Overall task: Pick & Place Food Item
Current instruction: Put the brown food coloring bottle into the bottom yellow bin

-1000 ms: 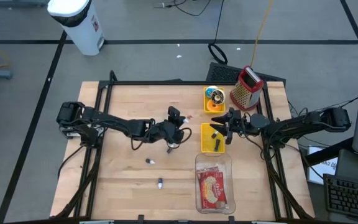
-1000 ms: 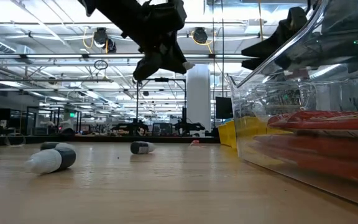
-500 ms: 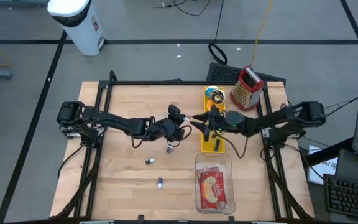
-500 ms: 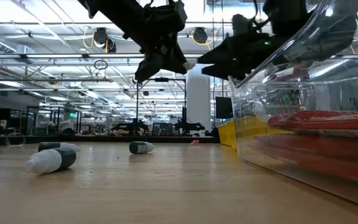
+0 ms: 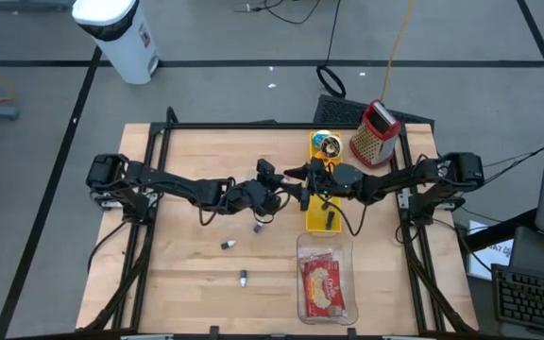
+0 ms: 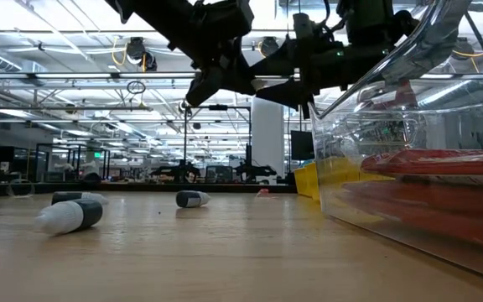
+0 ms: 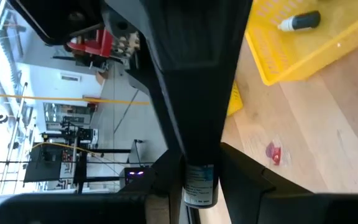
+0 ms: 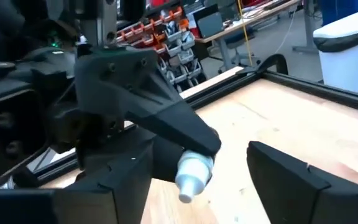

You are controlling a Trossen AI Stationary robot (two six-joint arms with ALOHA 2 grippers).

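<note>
left gripper: clamped on a small bottle, raised above the table, just beside the yellow tray on its side away from the grater.
right gripper: fingers apart, at the tray's near edge, facing the left gripper with the bottle's cap between its two fingers.
bottle axis: long axis lies along the left fingers; the white cap end sticks out toward the right gripper, dark body buried in the grip.
risk, handover: i judge that if the left lets go before the right closes, the bottle drops to the wood short of the tray.
risk, contact: the two grippers are close; a misjudged closing could knock the cap askew.
farther out: three more bottles lie loose on the table, well apart from the tray.
</note>
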